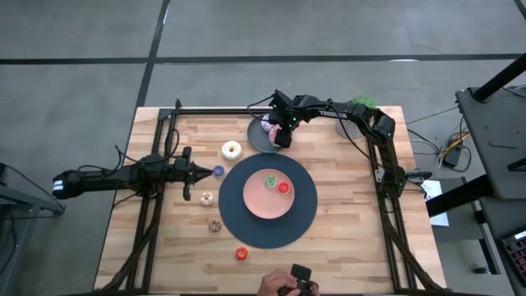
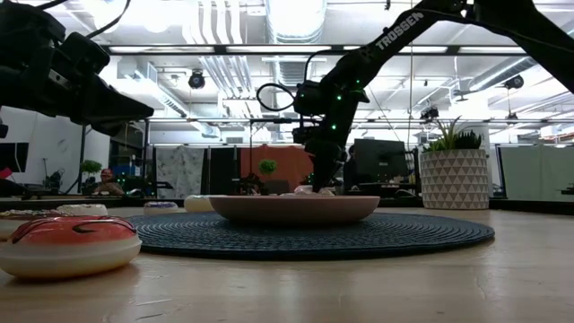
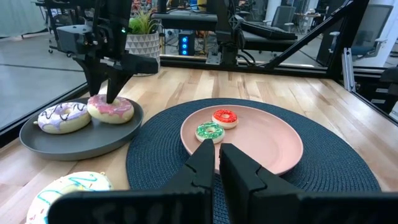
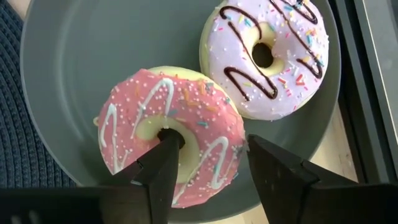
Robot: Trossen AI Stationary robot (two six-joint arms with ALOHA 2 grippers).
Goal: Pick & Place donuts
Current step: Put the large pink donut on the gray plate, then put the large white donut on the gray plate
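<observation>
Left wrist view: two donuts point(image 3: 111, 108) on grey plate point(image 3: 37, 137).

Overhead looks down; low level across table; wrists close, forward.

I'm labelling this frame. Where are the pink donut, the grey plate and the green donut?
pink donut point(image 4: 205, 118): right wrist view, on its sprinkled icing.
grey plate point(image 4: 87, 62): right wrist view, on its bare floor.
green donut point(image 3: 209, 130): left wrist view, on its icing ring.
</observation>
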